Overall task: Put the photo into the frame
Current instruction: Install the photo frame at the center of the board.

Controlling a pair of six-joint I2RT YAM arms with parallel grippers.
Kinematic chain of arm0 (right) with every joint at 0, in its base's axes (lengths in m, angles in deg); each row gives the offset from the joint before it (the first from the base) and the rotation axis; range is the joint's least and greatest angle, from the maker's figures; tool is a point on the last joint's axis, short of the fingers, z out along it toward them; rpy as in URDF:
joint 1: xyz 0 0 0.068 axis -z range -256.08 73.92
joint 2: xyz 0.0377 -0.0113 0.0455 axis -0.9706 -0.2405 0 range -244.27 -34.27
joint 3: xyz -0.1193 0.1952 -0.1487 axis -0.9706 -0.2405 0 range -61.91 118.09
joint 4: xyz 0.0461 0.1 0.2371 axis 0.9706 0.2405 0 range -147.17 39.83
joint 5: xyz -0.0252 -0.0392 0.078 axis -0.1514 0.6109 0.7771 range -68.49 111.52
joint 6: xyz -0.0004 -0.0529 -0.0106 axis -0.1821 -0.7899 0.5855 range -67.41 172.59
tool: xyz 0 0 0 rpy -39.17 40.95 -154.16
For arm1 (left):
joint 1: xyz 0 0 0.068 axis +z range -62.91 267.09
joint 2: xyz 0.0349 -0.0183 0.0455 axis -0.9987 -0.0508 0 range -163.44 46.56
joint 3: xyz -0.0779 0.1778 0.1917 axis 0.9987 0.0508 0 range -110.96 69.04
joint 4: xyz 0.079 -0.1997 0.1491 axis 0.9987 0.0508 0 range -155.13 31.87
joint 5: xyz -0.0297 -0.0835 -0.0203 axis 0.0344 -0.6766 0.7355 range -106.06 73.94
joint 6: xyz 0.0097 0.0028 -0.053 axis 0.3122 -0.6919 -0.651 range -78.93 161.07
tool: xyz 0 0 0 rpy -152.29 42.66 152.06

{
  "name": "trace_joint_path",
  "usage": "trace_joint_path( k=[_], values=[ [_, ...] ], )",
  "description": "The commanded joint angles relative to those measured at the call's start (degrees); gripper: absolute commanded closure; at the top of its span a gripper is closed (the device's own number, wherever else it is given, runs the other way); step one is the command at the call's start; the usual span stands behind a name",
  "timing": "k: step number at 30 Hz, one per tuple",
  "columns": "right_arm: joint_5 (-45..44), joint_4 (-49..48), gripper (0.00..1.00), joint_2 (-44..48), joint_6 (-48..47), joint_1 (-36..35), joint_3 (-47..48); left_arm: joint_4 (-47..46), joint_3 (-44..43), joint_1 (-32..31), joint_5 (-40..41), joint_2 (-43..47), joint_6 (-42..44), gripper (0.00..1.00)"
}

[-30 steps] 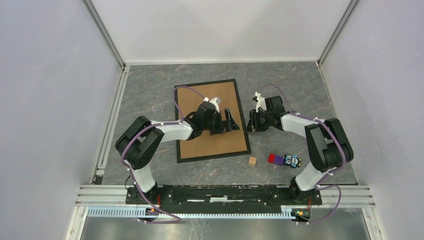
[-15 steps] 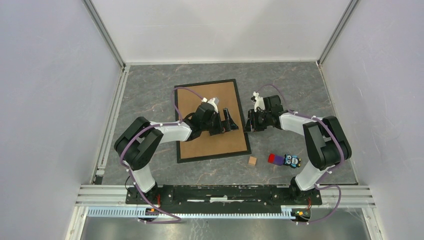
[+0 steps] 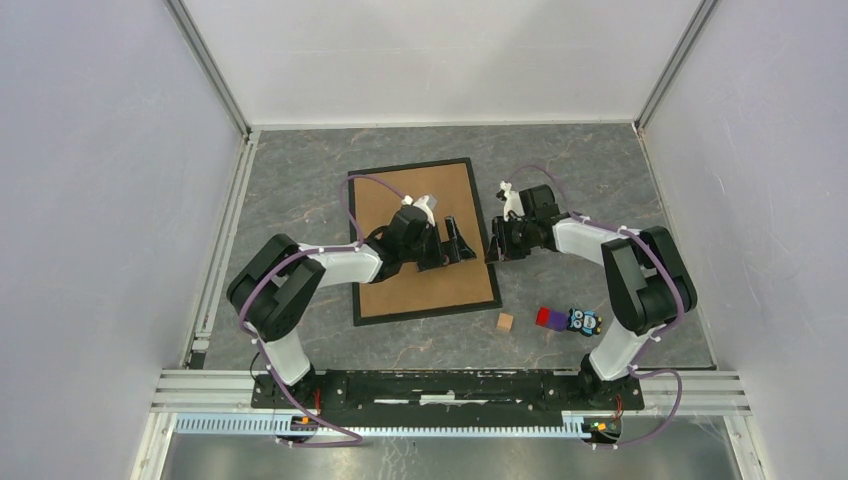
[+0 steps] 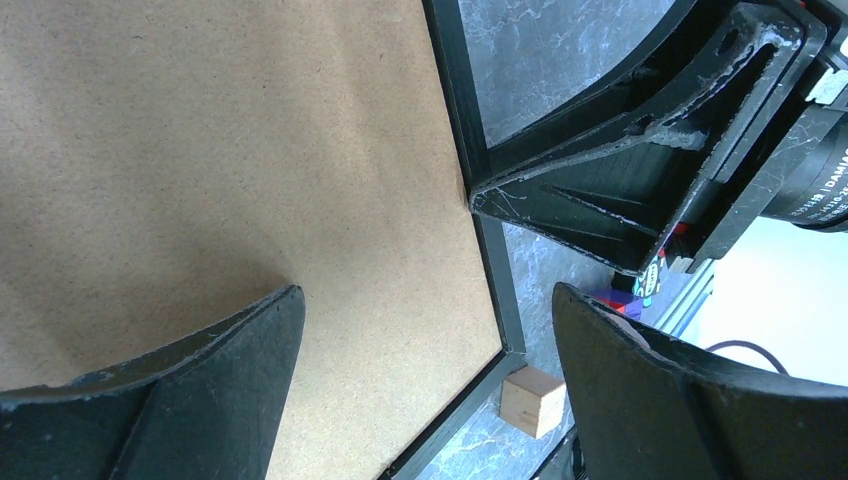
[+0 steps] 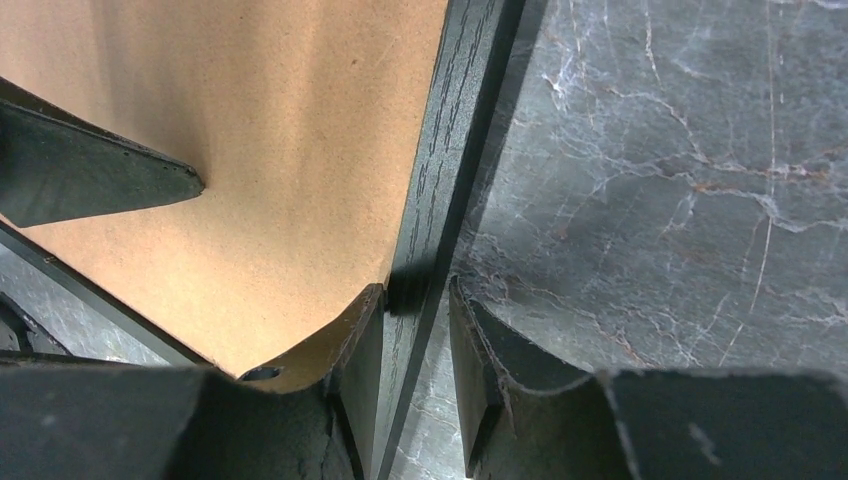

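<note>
- The thin black rectangular picture frame (image 3: 410, 166) lies flat at the middle of the grey marbled table (image 3: 300, 190). The plain brown backing board (image 3: 420, 290) faces up inside it.
- The photo shows in no view. If it is already in, the board covers it.
- The right gripper (image 5: 417, 295) sits on the frame's right rail. One finger is on the board side and one on the table side, closed onto the rail between them.
- That grip probably serves to steady the frame or tip it up by its edge. A dark shadow runs along the rail's outer side.
- The left gripper (image 4: 425, 300) hangs over the board just inside the same rail, its fingers spread as wide as they go and holding nothing.
- One left fingertip (image 4: 285, 305) is low over the board. Whether it presses on the board or only hovers is hard to tell from these angles. Pressing would keep the board seated while the other arm handles the rail.
- The two grippers are very close across the right rail, so there is little room there for either to turn.
- Off the frame's near-right corner sits a small wooden cube (image 3: 505, 321). Further right are a red-and-purple block (image 3: 549, 317) and a small blue-and-black toy figure (image 3: 584, 321). A slide of the frame that way would likely hit the cube.
- Bare table lies beyond the frame's far and left rails, so I judge those the safer directions for shifting it.
</note>
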Motion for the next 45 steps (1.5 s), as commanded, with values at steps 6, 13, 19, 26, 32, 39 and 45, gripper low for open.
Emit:
trace_joint_path(
  k=[6, 13, 19, 26, 32, 39, 45],
  values=[
    [-15.7, 7.89, 0.64, -8.52, -1.68, -4.07, 2.04, 1.47, 1.69, 0.82, 1.04, 1.17, -0.86, 0.0],
    [-19.56, 11.17, 0.64, -10.5, -1.63, -6.87, 2.99, 0.95, 2.29, 1.18, 0.93, 1.38, -1.21, 0.0],
    [-17.91, 13.21, 0.62, -9.68, -4.74, -7.71, 4.4, 0.33, 2.56, 1.27, 0.57, 1.37, -1.39, 0.0],
    [-9.13, 13.56, 0.49, -2.02, -4.38, -4.74, 10.66, 0.11, 2.74, 1.25, 0.55, 1.54, -1.48, 0.0],
    [-8.88, 13.97, 0.49, -1.49, -2.92, -3.03, 12.43, -0.34, 2.81, 1.34, 0.13, 1.32, -1.57, 0.0],
    [-9.27, 14.6, 0.54, -3.59, -2.87, -3.07, 13.99, -0.55, 2.98, 1.35, 0.06, 1.37, -1.59, 0.0],
    [-7.44, 13.58, 0.54, -5.03, -2.66, -3.93, 12.68, -0.82, 2.99, 1.44, -0.08, 1.19, -1.74, 0.0]
  ],
)
